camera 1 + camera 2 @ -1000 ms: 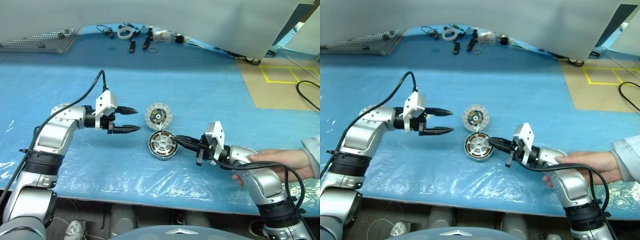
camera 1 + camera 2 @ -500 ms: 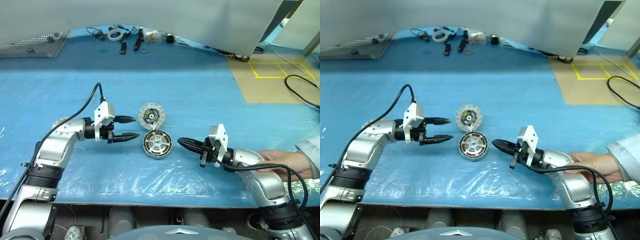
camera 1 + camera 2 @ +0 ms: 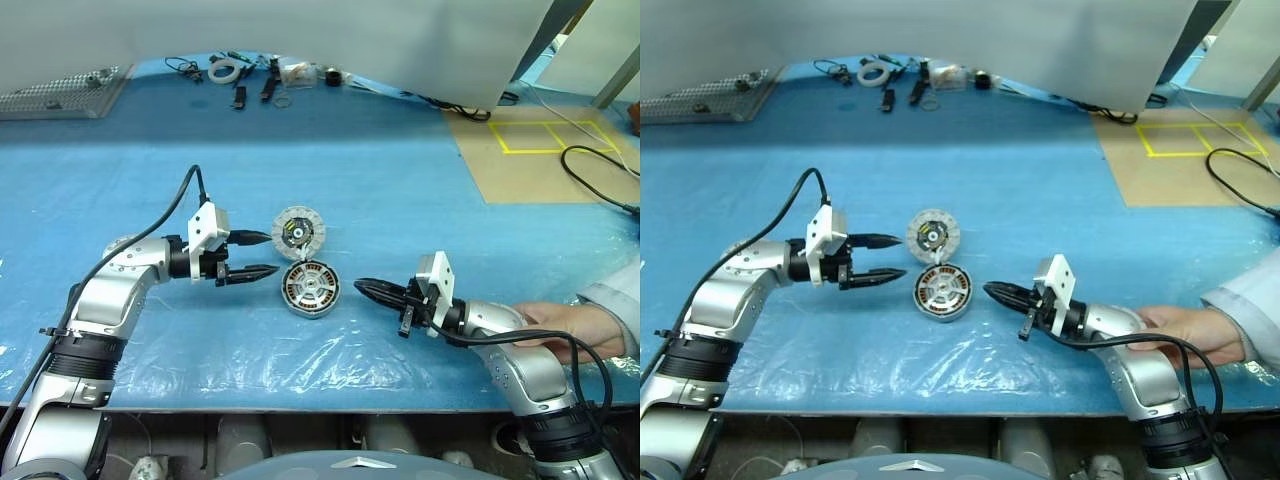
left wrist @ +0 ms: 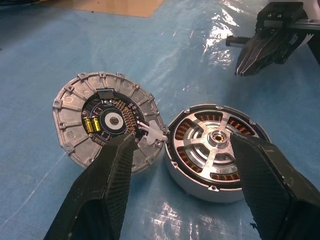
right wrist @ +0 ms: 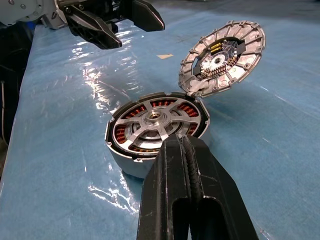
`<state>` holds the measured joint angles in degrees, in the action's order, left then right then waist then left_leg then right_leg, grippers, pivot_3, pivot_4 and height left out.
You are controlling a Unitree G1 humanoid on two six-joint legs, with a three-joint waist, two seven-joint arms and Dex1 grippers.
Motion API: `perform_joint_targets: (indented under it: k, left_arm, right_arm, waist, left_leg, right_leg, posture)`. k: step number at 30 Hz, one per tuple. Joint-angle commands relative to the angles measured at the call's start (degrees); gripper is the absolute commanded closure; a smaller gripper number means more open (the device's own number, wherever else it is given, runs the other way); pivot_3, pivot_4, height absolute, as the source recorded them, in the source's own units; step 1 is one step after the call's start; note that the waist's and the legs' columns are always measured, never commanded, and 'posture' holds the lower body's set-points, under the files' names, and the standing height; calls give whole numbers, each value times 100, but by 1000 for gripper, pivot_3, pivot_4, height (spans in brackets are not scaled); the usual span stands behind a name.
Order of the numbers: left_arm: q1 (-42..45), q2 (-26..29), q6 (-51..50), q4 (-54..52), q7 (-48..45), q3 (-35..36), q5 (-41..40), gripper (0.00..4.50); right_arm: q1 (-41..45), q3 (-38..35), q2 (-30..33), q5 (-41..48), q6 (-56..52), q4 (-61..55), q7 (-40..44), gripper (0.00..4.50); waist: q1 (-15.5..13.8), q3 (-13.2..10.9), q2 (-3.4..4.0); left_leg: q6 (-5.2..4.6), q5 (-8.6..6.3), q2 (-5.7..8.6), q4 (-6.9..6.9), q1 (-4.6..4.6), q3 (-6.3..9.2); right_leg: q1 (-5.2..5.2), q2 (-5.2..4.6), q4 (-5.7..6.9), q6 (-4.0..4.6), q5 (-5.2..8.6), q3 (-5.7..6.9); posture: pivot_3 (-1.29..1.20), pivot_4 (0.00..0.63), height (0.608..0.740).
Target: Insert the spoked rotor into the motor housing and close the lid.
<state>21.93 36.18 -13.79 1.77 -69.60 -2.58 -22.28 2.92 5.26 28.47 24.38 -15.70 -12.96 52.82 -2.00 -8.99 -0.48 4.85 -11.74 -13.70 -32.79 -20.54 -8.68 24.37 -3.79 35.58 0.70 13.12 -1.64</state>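
Holding our left gripper (image 3: 262, 254) apart and our right gripper (image 3: 362, 287) together, we flank 1 motor housing (image 3: 311, 287) with its spoked rotor (image 4: 216, 145) seated, 1 lid (image 3: 297, 230) leaning against it, all unmoved. A person's hand (image 3: 562, 327) rests on our right arm.
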Motion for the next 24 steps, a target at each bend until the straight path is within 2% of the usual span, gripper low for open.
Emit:
perform_joint_targets:
  k: [1,9,24]
  left_arm:
    - [18,62,29,-211,46,168,-101,1296]
    - [-13,56,11,-295,199,225,-142,1296]
    - [-364,66,-21,-526,260,292,-262,1296]
  right_arm:
    - [161,80,-73,5,29,-142,1,4500]
    - [226,59,-129,-90,148,60,-25,4500]
    - [179,34,-94,-105,248,216,192,4500]
  waist:
    - [-7,0,0]
    - [-94,0,-1]
    - [-55,0,-2]
  left_leg:
    - [0,0,0,0,0,0]
    - [0,0,4,2,-8,2]
    - [0,0,2,5,-7,4]
  right_leg:
    - [0,0,0,0,0,0]
    - [0,-8,-23,-2,-1,9]
    - [0,-9,-23,-1,-1,10]
  posture:
    - [0,150,740]
    - [0,150,740]
    - [0,150,740]
